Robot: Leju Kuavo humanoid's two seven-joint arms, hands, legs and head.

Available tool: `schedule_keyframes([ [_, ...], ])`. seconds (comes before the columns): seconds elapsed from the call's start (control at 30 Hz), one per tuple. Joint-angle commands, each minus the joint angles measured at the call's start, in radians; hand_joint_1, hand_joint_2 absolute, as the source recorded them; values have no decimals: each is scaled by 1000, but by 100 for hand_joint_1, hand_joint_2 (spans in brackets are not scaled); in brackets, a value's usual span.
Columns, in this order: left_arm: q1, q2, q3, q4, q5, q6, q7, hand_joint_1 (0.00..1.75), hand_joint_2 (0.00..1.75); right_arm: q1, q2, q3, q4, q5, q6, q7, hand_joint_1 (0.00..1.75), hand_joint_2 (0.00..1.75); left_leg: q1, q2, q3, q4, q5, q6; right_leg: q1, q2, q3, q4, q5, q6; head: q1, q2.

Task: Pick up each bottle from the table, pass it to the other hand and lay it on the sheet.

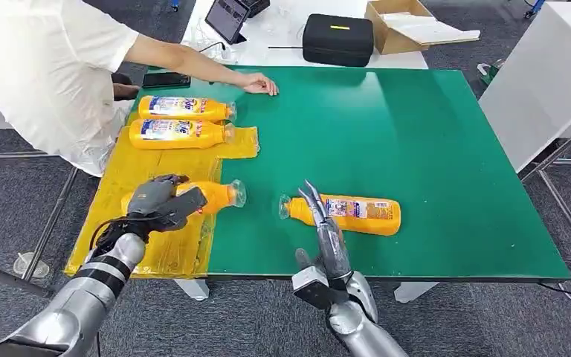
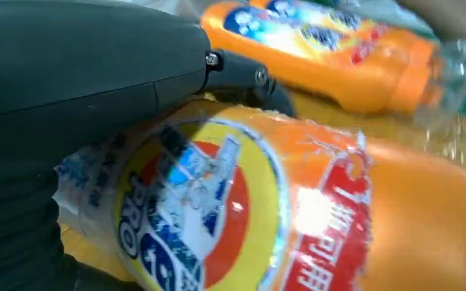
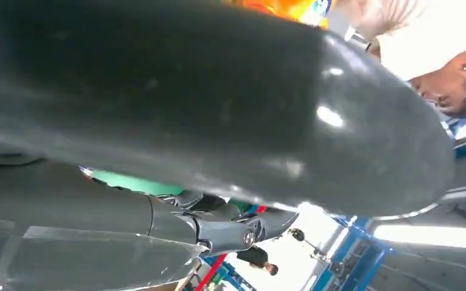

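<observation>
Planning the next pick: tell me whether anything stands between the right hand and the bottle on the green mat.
Nothing visible does. The right hand hovers open high above the bottle, over its neck.

Lab: green test table (image 1: 431,149), equipment case (image 1: 337,39).

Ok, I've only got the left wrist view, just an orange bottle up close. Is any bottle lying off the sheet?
Observer: Yes. The fourth bottle lies on its side on the green table, clear of the yellow sheet.
Operator: Where's the right robot hand?
Observer: The right robot hand is raised high above that bottle, fingers apart, holding nothing.
Operator: And where is the bottle at my left hand?
Observer: The left robot hand is open around the near bottle at the sheet's edge, with its cap out over the green.
</observation>
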Motion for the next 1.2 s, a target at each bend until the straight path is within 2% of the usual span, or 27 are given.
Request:
schedule_keyframes([
  [0.03,-84,45,-107,108,-36,-104,33,0,175,-34,-22,49,45,-23,1,0,0,0,0,2,2,0,-1,0,1,1,2,0,-1,-2,0,0],
  [0.3,-76,53,-113,126,-21,-137,35,0,175,-48,-25,58,63,-45,1,0,0,0,0,3,2,0,-2,0,1,2,2,0,-1,-1,0,0],
  [0.63,-61,43,-102,77,9,-81,-10,0,175,-54,-27,58,84,-50,-7,0,0,0,0,2,2,0,-1,0,1,1,1,0,-1,-2,0,0],
  [0.77,-15,31,-90,-45,61,-32,-78,0,175,-37,-35,47,73,-45,-27,0,0,0,0,1,2,0,-2,1,1,0,2,0,-2,-2,0,0],
  [0.9,-3,24,-94,-75,69,-29,-81,0,175,-34,-37,44,70,-44,-29,0,0,0,0,0,2,0,-2,1,1,-1,2,0,-3,-2,0,0],
  [0.93,9,23,-88,-95,80,-21,-93,0,175,-30,-39,43,67,-43,-31,0,0,0,0,0,4,0,-3,1,1,-2,4,0,-4,-2,0,0],
  [0.97,37,28,-93,-153,99,-17,-106,0,175,-27,-40,40,66,-38,-33,0,0,0,0,0,-1,0,-1,0,1,-1,-1,0,-1,-1,0,0],
  [1.07,107,32,-121,-281,122,6,-102,0,175,-13,-48,26,58,-22,-45,0,0,0,0,1,1,0,-3,1,1,0,1,0,-3,-2,0,0],
  [1.2,128,31,-131,-309,126,10,-97,0,175,-6,-54,20,50,-22,-45,0,0,0,0,0,1,0,-3,1,1,-1,1,0,-3,-2,0,0],
])
